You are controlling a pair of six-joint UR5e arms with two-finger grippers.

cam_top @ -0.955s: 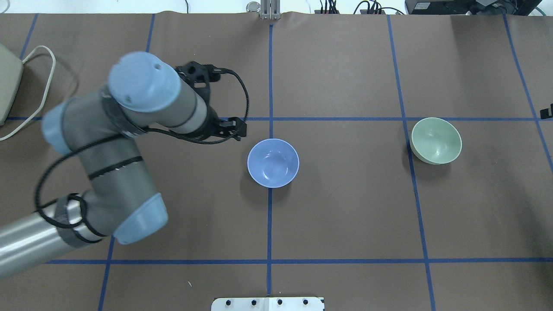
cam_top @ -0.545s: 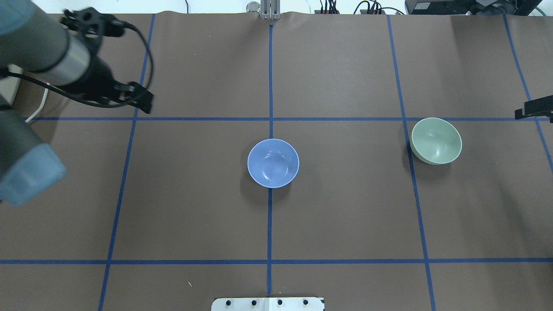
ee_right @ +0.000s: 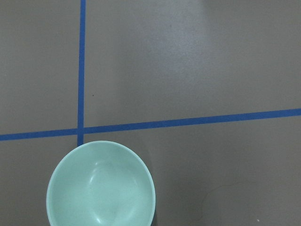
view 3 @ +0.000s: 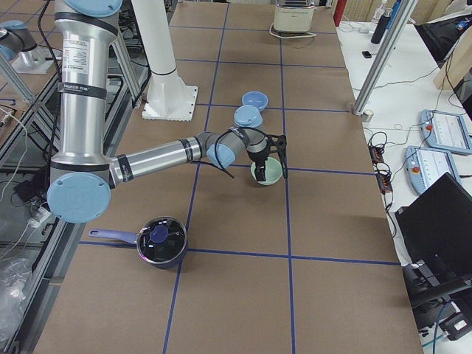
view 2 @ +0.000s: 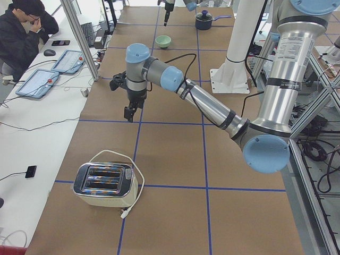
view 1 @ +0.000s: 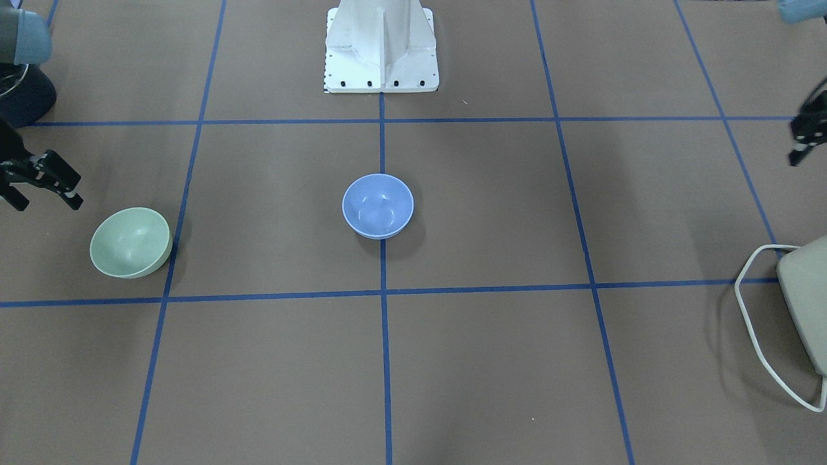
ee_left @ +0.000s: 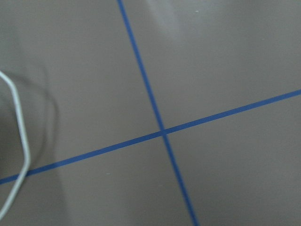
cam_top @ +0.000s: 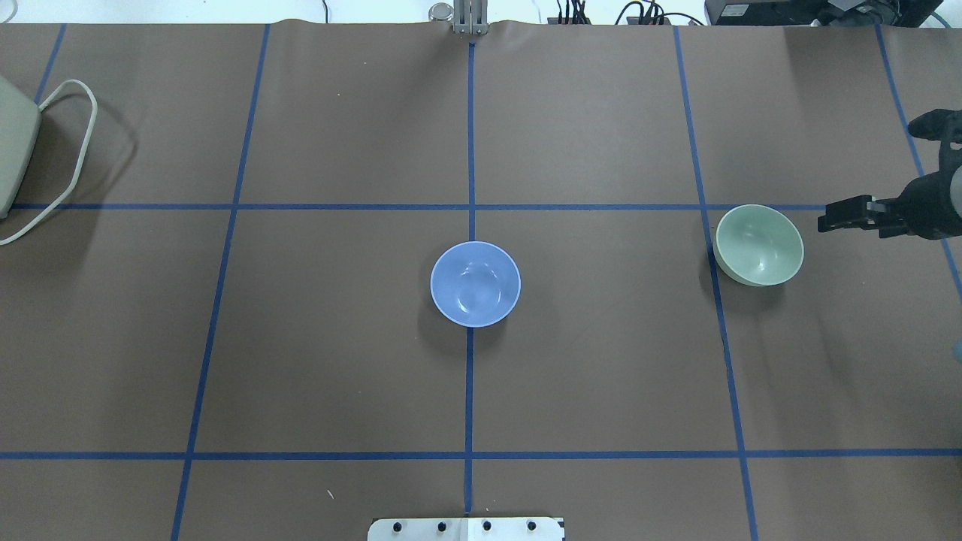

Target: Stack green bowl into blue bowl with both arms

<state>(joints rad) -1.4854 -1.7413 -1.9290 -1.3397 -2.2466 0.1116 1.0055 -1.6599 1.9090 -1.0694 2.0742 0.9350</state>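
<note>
The green bowl [cam_top: 759, 246] stands upright on the right side of the table and also shows in the front view [view 1: 131, 242] and the right wrist view [ee_right: 101, 186]. The blue bowl [cam_top: 475, 283] stands upright at the table's middle, empty [view 1: 378, 205]. My right gripper [cam_top: 827, 218] is open and empty [view 1: 45, 201], just off the green bowl's outer side, apart from it. My left gripper [view 1: 798, 155] hangs far out on the left, near the toaster [view 2: 130, 112]. It is open.
A toaster [view 2: 105, 183] with a white cord sits at the table's left end [cam_top: 11, 143]. A dark pot with a lid [view 3: 158, 242] stands at the right end. The white base column [view 1: 381, 45] stands in front of the blue bowl. A person [view 2: 24, 32] sits at a side desk.
My left arm has swung away from the blue bowl to the left and out of the overhead view. My right gripper has come in from the right edge toward the green bowl. Both bowls stayed put.
</note>
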